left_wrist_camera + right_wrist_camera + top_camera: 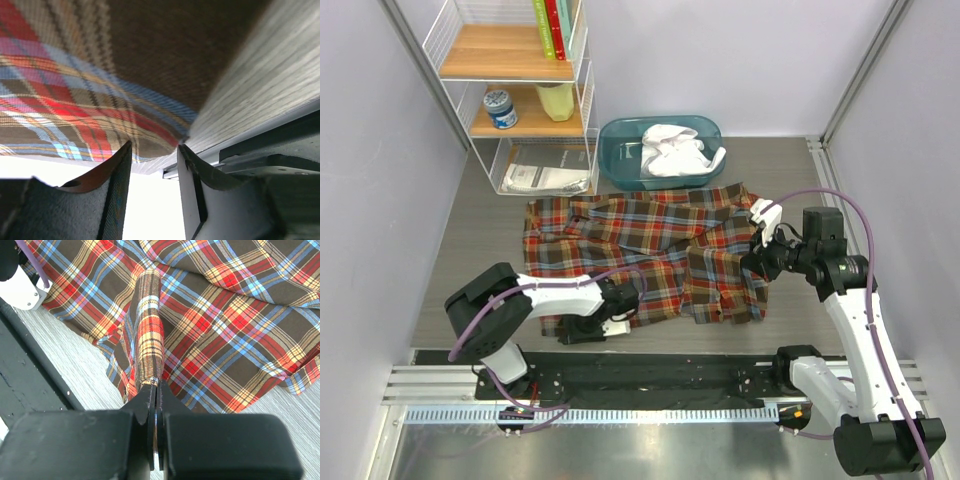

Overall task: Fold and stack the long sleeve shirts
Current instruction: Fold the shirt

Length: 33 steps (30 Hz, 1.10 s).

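Observation:
A large red, brown, blue and yellow plaid long sleeve shirt [640, 245] lies spread on the grey table. My right gripper [757, 262] is at its right edge. In the right wrist view that gripper [156, 385] is shut on a pinched ridge of the plaid cloth [150, 325], which rises from the fingertips. My left gripper [620, 302] sits low at the shirt's near left hem. In the left wrist view it [155, 145] stands open, with the plaid hem [100, 120] just beyond the tips and nothing pinched. A white long sleeve shirt [675, 150] lies crumpled in the basin.
A teal basin [620, 150] stands at the back centre. A wire shelf unit [520, 100] with books, a jar and papers is at the back left. A black rail [640, 365] runs along the table's near edge, and walls close both sides.

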Available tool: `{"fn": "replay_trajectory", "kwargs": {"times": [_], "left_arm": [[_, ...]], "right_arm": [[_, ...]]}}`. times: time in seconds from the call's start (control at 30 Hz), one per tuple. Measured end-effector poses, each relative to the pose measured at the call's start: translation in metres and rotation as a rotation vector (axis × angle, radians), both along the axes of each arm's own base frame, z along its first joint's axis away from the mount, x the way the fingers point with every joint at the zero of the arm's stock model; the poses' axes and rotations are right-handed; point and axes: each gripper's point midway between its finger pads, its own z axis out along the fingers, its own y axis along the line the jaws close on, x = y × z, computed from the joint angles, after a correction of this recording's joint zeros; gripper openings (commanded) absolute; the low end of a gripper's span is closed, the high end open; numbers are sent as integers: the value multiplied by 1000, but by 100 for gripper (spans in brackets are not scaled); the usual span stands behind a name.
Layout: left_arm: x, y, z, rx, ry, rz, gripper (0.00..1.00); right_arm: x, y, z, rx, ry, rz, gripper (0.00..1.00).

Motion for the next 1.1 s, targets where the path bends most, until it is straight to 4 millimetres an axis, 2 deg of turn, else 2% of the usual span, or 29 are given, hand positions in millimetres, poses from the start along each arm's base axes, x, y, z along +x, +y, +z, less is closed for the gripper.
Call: {"fn": "replay_trajectory", "kwargs": {"times": [0.1, 0.13, 0.17, 0.2, 0.27, 0.47, 0.67, 0.83, 0.93, 1.1], "left_arm": [[-1, 1, -1, 3, 3, -3, 44], [-1, 1, -1, 3, 3, -3, 42], [-1, 1, -1, 2, 3, -4, 35], [-1, 1, -1, 2, 2, -4, 22], [-2, 2, -2, 1, 0, -2, 12], [0, 2, 6, -22, -17, -16, 0], [4, -10, 35, -92, -17, -51, 0], [-1, -11, 60, -137, 9, -97, 0], [-12, -3, 71, -151, 50, -120, 0], [-19, -4, 82, -218, 68, -151, 0]], "right_arm": [[0, 0, 0, -1, 0, 0, 1], [0, 0, 0, -1, 1, 0, 1], [0, 0, 0, 0, 0, 0, 1], [0, 0, 0, 0, 0, 0, 1], [0, 0, 0, -1, 1, 0, 1], [-2, 0, 4, -4, -5, 4, 1], [-7, -2, 13, -19, -39, 9, 1], [-14, -4, 35, -33, -99, 20, 1], [-24, -5, 48, -48, -142, 37, 1], [-48, -7, 60, -76, -173, 68, 1]]}}
